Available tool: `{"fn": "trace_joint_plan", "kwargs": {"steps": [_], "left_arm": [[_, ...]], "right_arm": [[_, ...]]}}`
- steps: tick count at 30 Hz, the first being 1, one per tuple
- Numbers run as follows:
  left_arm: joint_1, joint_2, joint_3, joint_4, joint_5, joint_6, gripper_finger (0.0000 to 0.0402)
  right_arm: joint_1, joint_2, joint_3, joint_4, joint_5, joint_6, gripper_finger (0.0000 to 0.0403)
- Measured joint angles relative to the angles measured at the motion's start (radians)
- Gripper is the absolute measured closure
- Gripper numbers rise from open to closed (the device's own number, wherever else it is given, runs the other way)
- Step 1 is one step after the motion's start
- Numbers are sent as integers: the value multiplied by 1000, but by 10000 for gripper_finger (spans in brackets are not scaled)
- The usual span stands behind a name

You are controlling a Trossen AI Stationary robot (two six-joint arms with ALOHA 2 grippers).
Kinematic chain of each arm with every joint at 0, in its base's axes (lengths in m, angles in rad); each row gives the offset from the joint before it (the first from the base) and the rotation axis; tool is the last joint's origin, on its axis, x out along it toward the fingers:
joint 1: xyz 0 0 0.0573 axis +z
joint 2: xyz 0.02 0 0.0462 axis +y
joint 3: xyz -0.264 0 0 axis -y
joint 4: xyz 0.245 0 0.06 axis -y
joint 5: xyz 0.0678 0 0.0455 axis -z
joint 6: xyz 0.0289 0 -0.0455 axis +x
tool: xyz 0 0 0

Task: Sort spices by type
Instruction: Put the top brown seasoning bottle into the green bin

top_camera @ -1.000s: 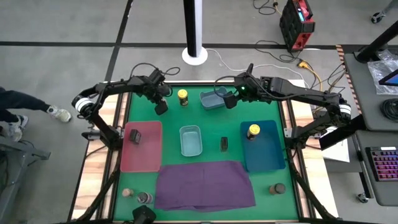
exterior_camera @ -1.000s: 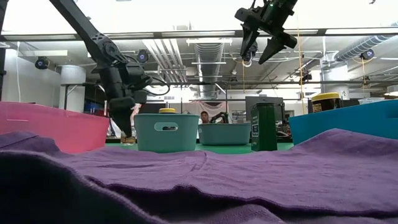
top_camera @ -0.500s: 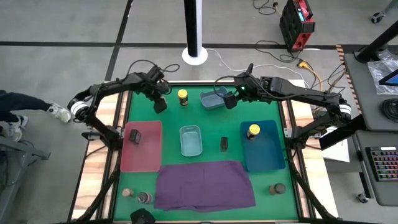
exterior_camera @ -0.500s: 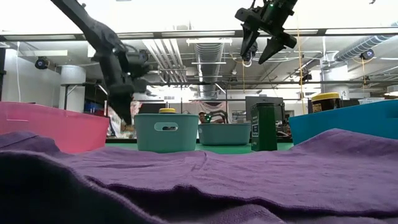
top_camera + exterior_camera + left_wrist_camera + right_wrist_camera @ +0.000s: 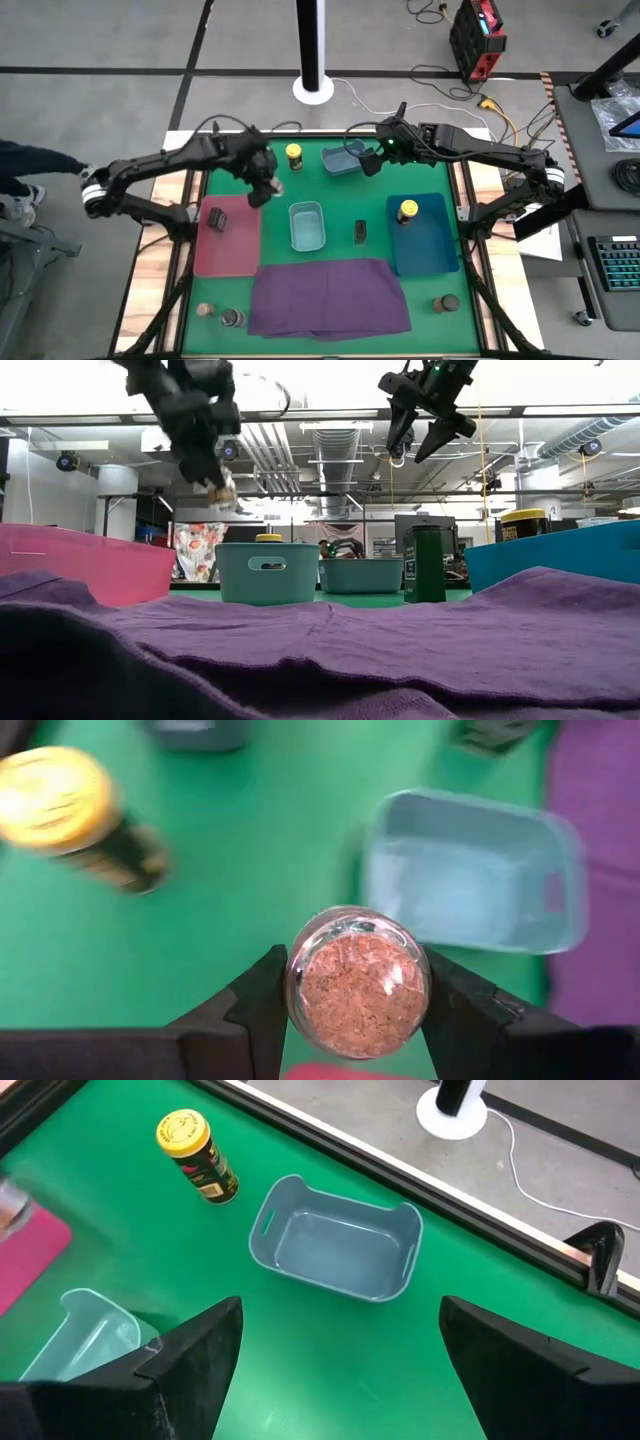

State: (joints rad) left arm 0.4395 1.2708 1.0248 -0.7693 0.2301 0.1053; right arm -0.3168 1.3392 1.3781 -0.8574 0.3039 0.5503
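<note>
Left gripper (image 5: 357,995) is seen pinching a brownish-topped jar (image 5: 358,982), carried high above the bench (image 5: 270,215) between the pink tray (image 5: 226,240) and the pale bin (image 5: 306,226). A slip could be caused by the smooth round glass. Open green room lies below; the yellow-lidded jar (image 5: 293,155) stands near. Right gripper (image 5: 371,163) hangs spread beside the far bin (image 5: 335,1242).

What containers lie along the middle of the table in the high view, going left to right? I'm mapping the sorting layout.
Pink tray → light blue bin → small dark tin standing on the green mat → blue tray, which holds a yellow-lidded jar.
</note>
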Motion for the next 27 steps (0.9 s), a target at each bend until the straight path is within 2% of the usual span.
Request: {"fn": "trace_joint_plan", "kwargs": {"steps": [5, 8, 20, 27], "left_arm": [[-180, 31, 69, 9, -128, -143, 240], [-236, 91, 120, 19, -139, -179, 240], [-260, 289, 243, 10, -142, -196, 240], [-296, 385, 305, -21, -154, -217, 240]], "right_arm": [[0, 0, 0, 0, -26, -1, 76], [0, 0, 0, -5, -33, -1, 76], [0, -2, 0, -229, -35, 131, 76], [0, -3, 0, -274, -35, 190, 76]]}}
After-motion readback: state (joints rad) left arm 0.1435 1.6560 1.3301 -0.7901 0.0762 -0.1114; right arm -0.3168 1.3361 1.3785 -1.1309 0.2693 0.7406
